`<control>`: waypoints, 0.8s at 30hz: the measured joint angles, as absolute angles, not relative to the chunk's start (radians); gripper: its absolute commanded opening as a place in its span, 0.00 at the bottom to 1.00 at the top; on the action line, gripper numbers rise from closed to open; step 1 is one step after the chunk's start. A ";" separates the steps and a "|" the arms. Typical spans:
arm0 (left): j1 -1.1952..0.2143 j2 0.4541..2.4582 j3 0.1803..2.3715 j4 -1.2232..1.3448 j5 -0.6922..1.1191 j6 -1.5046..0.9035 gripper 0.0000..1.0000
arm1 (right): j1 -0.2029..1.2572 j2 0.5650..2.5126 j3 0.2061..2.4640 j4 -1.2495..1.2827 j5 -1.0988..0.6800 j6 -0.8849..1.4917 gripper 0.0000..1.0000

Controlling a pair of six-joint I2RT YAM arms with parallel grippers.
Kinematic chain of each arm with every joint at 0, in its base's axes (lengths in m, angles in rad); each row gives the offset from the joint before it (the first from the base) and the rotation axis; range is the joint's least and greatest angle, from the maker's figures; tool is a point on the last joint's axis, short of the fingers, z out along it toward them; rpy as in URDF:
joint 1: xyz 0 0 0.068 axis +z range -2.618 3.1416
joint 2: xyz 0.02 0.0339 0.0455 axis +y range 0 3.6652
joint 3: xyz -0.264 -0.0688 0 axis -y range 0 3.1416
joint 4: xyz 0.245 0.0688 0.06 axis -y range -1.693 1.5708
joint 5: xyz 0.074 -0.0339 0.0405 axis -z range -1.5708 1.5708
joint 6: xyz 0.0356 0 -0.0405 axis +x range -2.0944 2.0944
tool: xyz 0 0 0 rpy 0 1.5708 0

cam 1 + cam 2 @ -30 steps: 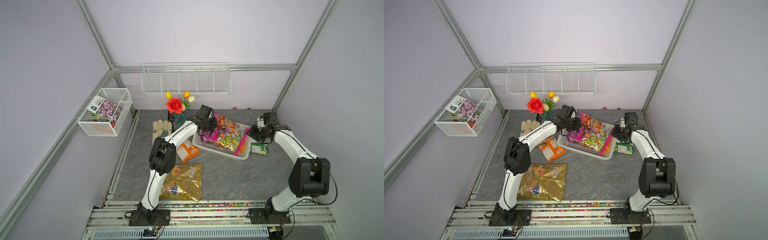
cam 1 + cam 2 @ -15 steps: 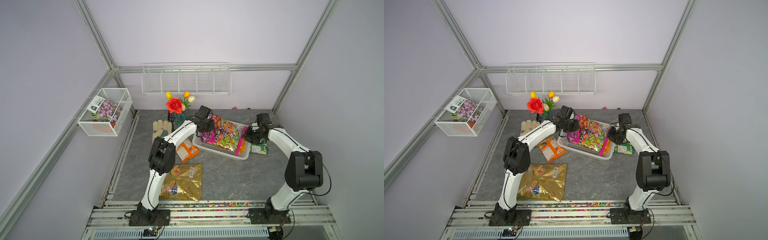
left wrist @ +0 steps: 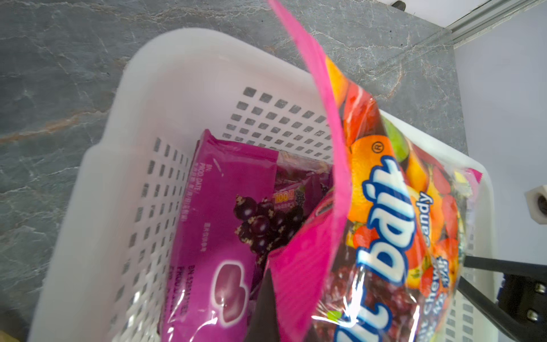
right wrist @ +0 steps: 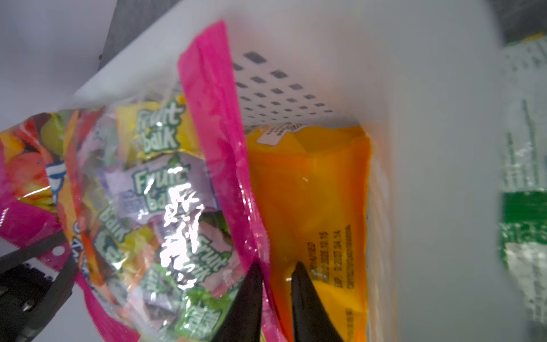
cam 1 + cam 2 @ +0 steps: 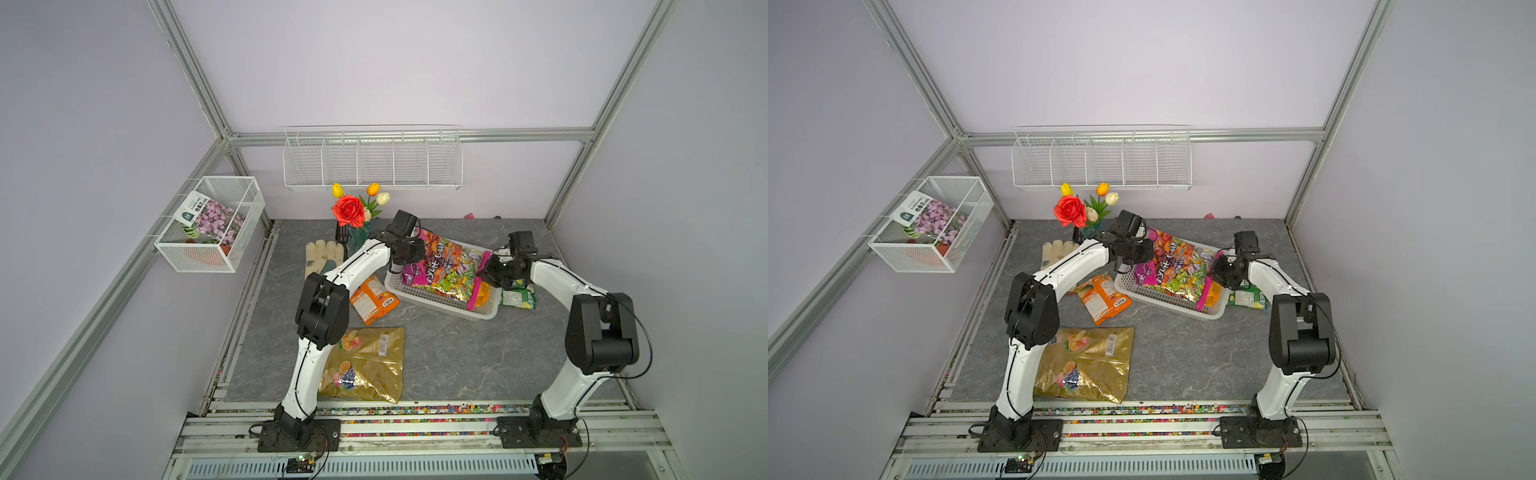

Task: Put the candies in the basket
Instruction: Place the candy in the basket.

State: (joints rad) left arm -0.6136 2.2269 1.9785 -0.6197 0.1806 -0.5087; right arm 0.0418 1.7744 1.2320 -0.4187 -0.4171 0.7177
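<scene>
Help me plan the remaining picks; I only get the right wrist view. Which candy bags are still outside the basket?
Observer: Besides the green bag you can see, two: an orange bag beside the basket's end nearest the left arm, and a gold bag on the table near that arm's base.
Operator: Anything under the magenta bag at that end?
Observer: Yes, the left wrist view shows a purple bag on the basket floor beneath it.
Operator: Any non-candy clutter nearby?
Observer: A cream glove lies flat on the table on the far side of the left arm, beside a vase of flowers.
</scene>
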 measured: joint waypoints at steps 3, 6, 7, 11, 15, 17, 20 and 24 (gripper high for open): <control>-0.611 2.231 1.979 -0.620 0.181 -0.506 0.00 | 0.033 1.774 1.220 -0.369 -0.470 0.714 0.21; -0.608 2.238 1.982 -0.624 0.181 -0.502 0.00 | 0.027 1.776 1.214 -0.310 -0.532 0.710 0.21; -0.607 2.241 1.984 -0.627 0.181 -0.501 0.00 | 0.023 1.776 1.206 -0.283 -0.557 0.710 0.20; -0.602 2.248 1.987 -0.633 0.182 -0.500 0.00 | -0.001 1.786 1.158 -0.177 -0.646 0.721 0.03; -0.600 2.252 2.001 -0.645 0.186 -0.499 0.00 | -0.015 1.792 1.147 -0.124 -0.702 0.720 0.00; -0.600 2.259 2.016 -0.654 0.189 -0.499 0.00 | -0.015 1.792 1.144 -0.109 -0.716 0.718 0.00; -0.599 2.266 2.029 -0.668 0.197 -0.500 0.00 | -0.015 1.792 1.142 -0.105 -0.720 0.717 0.00; -0.596 2.269 2.046 -0.684 0.213 -0.499 0.00 | -0.015 1.781 1.142 -0.133 -0.707 0.707 0.00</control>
